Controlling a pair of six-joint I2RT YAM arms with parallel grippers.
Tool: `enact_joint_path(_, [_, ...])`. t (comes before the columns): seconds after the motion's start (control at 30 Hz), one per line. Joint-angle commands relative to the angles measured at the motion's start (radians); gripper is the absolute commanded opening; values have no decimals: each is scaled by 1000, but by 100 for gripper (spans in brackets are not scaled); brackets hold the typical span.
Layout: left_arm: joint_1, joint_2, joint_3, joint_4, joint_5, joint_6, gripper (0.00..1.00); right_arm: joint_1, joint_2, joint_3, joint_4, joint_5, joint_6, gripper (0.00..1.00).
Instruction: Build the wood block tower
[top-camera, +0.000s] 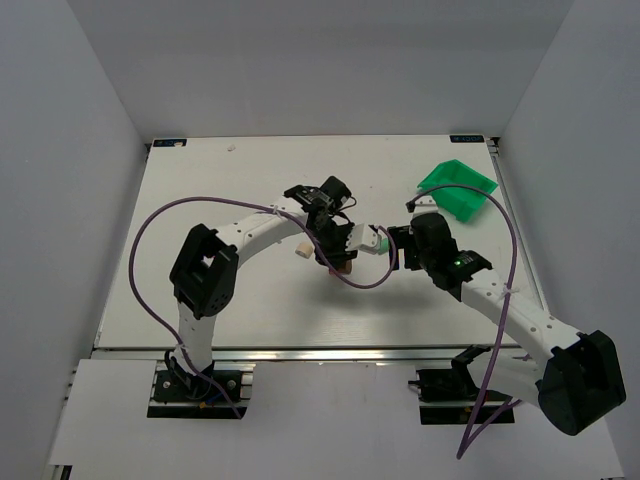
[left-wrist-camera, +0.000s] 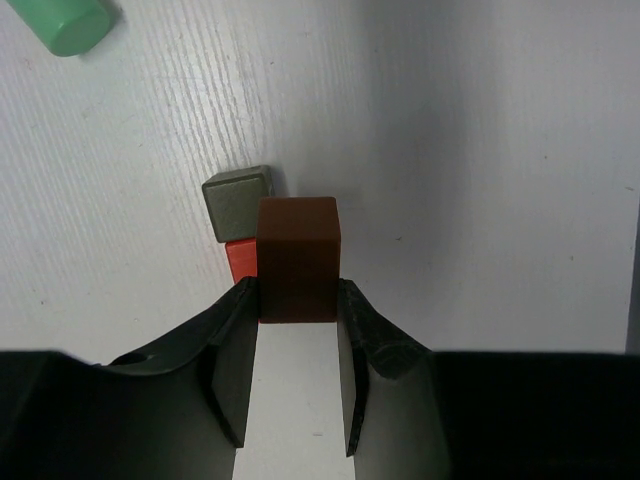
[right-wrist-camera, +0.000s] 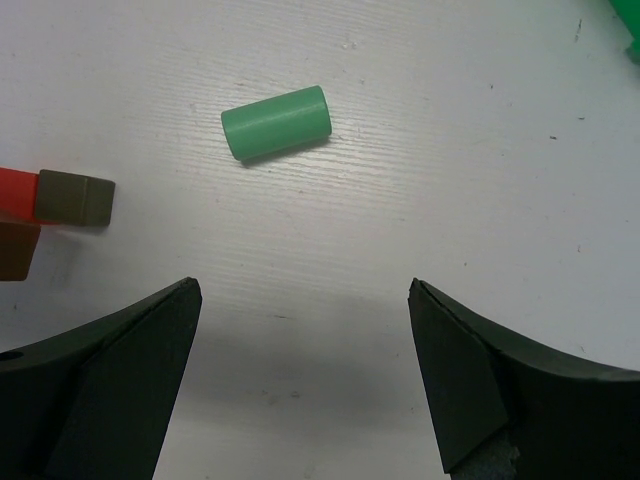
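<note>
The left tool (left-wrist-camera: 299, 298) clamped the dark brown block (left-wrist-camera: 298, 245); squaring it over the grey-brown block (left-wrist-camera: 238, 198) before release appeared advisable. The right tool (right-wrist-camera: 300, 340) stood wide, empty.

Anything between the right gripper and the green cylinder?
No. The right wrist view shows only bare table between the open right gripper and the green cylinder.

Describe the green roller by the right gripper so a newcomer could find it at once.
From the bright green plastic bin at the far right, come in to where the open right gripper points. The pale green wooden cylinder lies on its side just beyond its fingers, touching nothing. It is the only round piece; the grey-brown block and red block nearby are square.
</note>
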Motion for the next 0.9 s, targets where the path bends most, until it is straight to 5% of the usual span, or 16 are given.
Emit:
enact_joint_path(0.0, [-8,12,41,17,-31,14,0,-7,-5,0,17,15,-7,90])
enact_joint_path(0.87, [-13,51,61,110,-105,-83,0,-18,-10,-12,27,-9,-7,89])
